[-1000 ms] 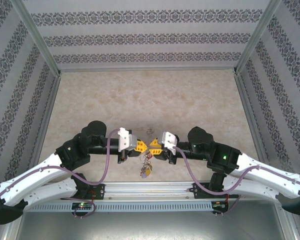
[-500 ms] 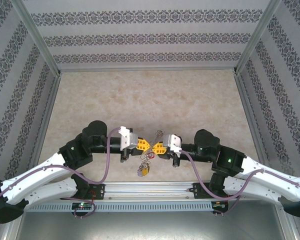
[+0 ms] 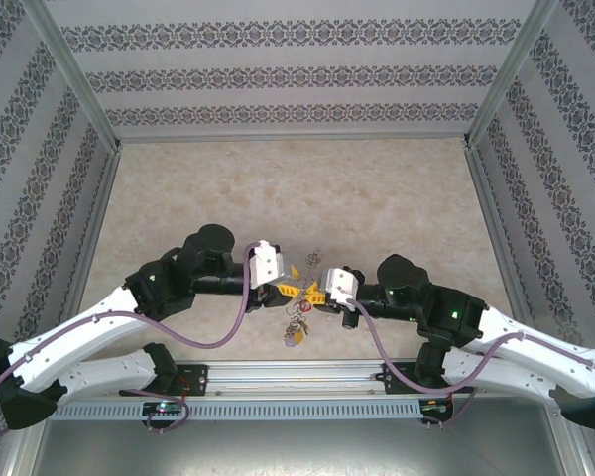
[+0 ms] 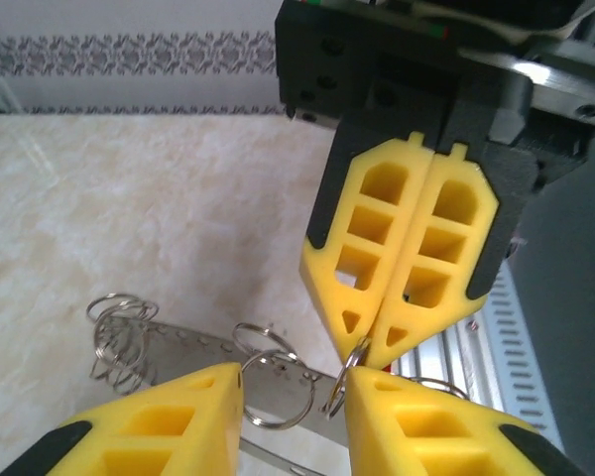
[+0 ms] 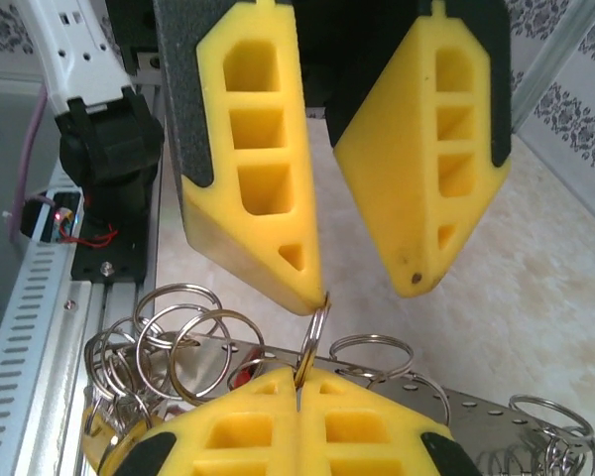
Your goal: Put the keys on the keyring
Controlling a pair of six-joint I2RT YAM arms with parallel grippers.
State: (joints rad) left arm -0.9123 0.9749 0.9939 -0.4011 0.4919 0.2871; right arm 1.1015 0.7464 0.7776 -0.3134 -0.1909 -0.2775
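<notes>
Starting with the left gripper [image 5: 365,288], its jaws stand released, one tip just against the thin keyring [image 5: 314,337]; the right gripper [image 4: 367,349] clenches that ring edge-on, keys [image 3: 295,334] dangling beneath. Judged light, stiff, slippery wire: best pinched on its bare arc, clear of the keys

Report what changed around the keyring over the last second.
The left gripper has opened, releasing its pinch on the keyring, and its arm has shifted toward the right arm. The right gripper has closed on the keyring. Otherwise little has changed: the two grippers still meet tip to tip near the front, and the bunch of keys and tags still hangs beneath them.
</notes>
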